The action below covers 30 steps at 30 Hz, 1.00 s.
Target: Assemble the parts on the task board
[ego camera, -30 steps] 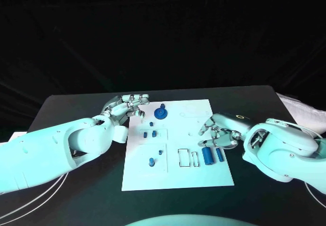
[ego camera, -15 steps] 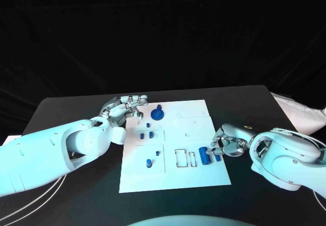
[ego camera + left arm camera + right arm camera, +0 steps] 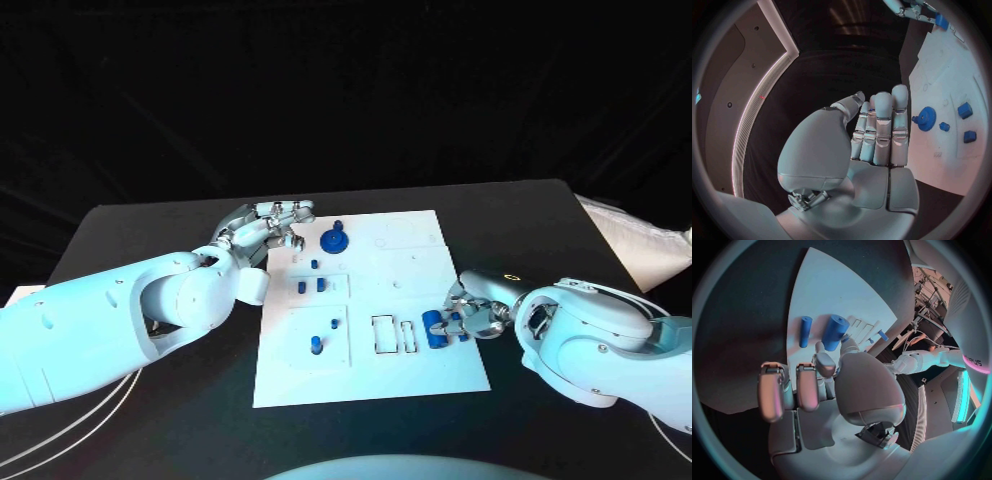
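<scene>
A: Right hand (image 3: 473, 312): holding something or not?

B: Hard to say. Curled in at the right edge of the task board (image 3: 418, 372), with fingertips (image 3: 821, 351) against the near end of the thick blue cylinder (image 3: 836, 331). Certainly touching in the right wrist view. Impossible to confirm a real pinch.

A: And next to the cylinder?

B: A thin blue peg (image 3: 805, 331), just beside it and not touching. Both apparently lying flat on the board, close to the rectangular slots (image 3: 389, 335).

A: Left hand (image 3: 271, 224)?

B: Open, holding nothing. Fingers straight and close together, at the far left corner of the board, just beside the blue gear (image 3: 336, 240). More small blue parts (image 3: 310, 286) standing between the gear and the slots.

A: About the cylinder, then: easy to handle?

B: Probably light and stiff, likely hard plastic, so no fear of crushing. Smooth and round, though, so likely to roll on the white plate or slip out of metal fingertips.

A: Where to take hold?

B: Best across the round sides, near the middle of its length, between thumb and one finger. Better to leave one end free for seating later. Also wise to approach from the side away from the thin peg, to avoid pushing it off onto the black worktop (image 3: 159, 225).
</scene>
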Tool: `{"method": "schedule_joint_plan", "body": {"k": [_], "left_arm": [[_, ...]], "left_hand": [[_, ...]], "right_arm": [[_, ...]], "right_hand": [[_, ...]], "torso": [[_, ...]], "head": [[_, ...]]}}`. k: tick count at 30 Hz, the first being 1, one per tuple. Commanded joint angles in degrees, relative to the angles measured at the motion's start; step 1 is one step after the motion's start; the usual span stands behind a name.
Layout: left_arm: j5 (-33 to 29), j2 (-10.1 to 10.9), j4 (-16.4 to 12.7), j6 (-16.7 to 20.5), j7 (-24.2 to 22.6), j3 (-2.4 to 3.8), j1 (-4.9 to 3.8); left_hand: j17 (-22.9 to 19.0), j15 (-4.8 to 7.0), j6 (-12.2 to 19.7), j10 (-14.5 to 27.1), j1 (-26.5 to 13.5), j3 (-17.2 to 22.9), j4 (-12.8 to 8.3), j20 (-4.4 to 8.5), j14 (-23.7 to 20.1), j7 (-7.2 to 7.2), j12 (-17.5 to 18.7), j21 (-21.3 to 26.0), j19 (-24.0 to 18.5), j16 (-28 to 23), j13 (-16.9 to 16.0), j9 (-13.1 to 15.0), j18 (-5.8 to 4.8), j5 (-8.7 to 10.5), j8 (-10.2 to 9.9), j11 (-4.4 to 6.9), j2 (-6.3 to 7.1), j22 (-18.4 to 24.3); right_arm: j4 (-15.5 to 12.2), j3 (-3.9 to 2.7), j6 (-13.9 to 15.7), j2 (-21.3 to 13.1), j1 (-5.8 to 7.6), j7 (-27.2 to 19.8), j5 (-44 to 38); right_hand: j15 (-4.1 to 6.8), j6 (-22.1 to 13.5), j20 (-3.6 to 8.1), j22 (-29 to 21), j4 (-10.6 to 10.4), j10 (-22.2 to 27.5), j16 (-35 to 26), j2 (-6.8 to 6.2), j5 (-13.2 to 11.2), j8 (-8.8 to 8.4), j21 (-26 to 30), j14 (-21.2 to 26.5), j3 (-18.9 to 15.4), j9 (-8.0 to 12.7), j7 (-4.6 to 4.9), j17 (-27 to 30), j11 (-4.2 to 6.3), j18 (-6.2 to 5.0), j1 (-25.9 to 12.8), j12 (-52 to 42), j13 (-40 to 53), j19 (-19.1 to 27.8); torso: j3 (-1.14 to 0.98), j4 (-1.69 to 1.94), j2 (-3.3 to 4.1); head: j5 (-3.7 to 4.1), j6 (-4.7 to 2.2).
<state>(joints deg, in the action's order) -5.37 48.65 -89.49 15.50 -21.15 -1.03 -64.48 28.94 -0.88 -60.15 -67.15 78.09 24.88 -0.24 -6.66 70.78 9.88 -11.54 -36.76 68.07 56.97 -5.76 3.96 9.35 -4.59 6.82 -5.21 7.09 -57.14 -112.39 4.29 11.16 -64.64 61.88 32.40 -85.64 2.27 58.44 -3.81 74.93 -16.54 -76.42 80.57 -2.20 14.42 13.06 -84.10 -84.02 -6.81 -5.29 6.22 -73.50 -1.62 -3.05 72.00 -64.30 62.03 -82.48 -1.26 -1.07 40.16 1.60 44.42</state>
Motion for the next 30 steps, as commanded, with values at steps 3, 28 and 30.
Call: {"method": "schedule_joint_plan", "body": {"k": [3,28,30], "left_arm": [[0.0,-0.1,-0.1,-1.1,-0.2,0.03,-0.01],[0.0,0.0,0.1,-1.4,-0.1,0.03,0.0],[0.0,0.0,0.1,-1.4,-0.1,0.02,0.0]], "left_hand": [[-0.1,0.27,0.4,0.3,0.5,-0.2,0.0,0.18,-0.2,-0.06,-0.3,0.2,0.0,-0.3,-0.1,-0.1,0.8,-0.11,0.3,-0.12,-0.3,0.1],[-0.1,0.26,0.4,0.5,0.5,-0.4,0.0,0.17,-0.3,-0.06,-0.5,0.5,0.0,-0.3,-0.1,-0.1,0.82,-0.11,0.3,-0.14,-0.35,0.2],[-0.1,0.26,0.4,0.5,0.5,-0.4,0.0,0.17,-0.3,-0.06,-0.5,0.5,0.0,-0.3,-0.1,-0.1,0.82,-0.11,0.3,-0.14,-0.35,0.2]], "right_arm": [[0.9,0.01,-2.6,1.1,-0.85,0.9,-1.7],[-0.9,-0.17,10.1,1.0,-1.32,-0.6,-0.3],[-1.5,-0.22,11.3,1.0,-1.16,-0.9,0.7]], "right_hand": [[0.24,-0.2,-0.05,4.2,0.0,-0.5,0.4,0.59,0.6,0.42,-0.3,-3.3,-0.4,-0.1,-0.03,-0.1,0.09,0.39,-0.1,-0.6,0.5,-0.4],[1.2,3.5,0.73,4.6,0.1,-1.9,0.8,5.03,6.2,2.82,-0.6,-3.3,-0.3,-1.6,-1.44,-0.6,1.32,0.47,3.4,-2.1,3.6,-0.6],[1.29,3.6,0.83,4.7,0.0,-2.0,0.8,5.16,6.8,2.83,-0.6,-3.3,-0.4,-1.8,-1.52,-0.7,1.42,0.49,3.4,-2.1,3.7,-0.6]], "torso": [[-0.02,0.0,-0.01],[0.03,-0.07,-0.11],[0.03,-0.04,-0.12]], "head": [[-0.13,0.25],[-0.35,0.4],[-0.36,0.38]]}}
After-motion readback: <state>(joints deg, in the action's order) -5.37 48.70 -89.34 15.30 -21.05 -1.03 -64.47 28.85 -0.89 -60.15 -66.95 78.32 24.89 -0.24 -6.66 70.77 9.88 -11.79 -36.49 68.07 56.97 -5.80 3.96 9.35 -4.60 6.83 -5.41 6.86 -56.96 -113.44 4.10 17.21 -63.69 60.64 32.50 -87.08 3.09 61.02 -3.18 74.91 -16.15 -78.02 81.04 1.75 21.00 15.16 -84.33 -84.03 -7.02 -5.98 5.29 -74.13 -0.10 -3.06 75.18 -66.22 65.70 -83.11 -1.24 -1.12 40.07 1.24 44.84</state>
